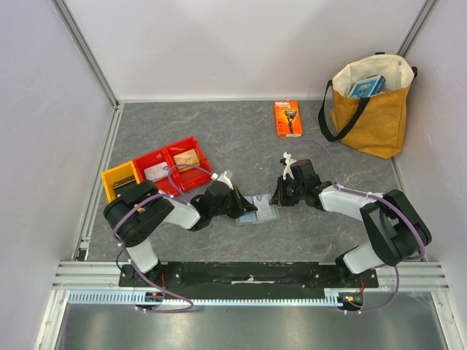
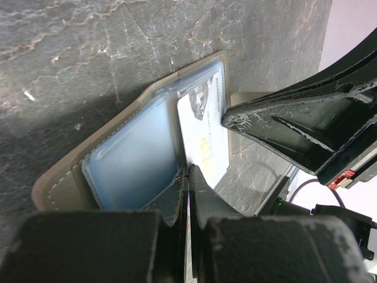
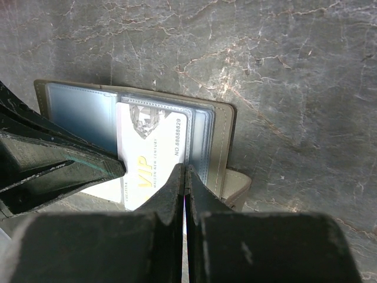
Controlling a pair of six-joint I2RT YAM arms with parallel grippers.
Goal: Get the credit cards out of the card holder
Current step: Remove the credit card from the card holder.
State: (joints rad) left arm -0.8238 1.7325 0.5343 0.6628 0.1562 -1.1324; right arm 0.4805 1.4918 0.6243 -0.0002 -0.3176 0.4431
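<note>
Left tool (image 2: 188, 175) and right tool (image 3: 184, 173), both clenched, lean low onto the open card holder (image 1: 260, 210)

The wallet (image 3: 82, 112) is grey-beige with pale stitching, light blue inside. The card (image 3: 154, 150) is white with gold and black print. The table (image 3: 283, 71) is dark grey, veined pale. The red bins (image 1: 182, 144) adjoin a yellow bin (image 1: 111, 182); the bag (image 1: 372, 117) is mustard.

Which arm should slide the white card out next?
Likely left: the right hand, shut, rests on the outer side of the white VIP card's clear sleeve. The left hand, shut, sits at the exposed inner edge of the card, better suited to sliding it out.
</note>
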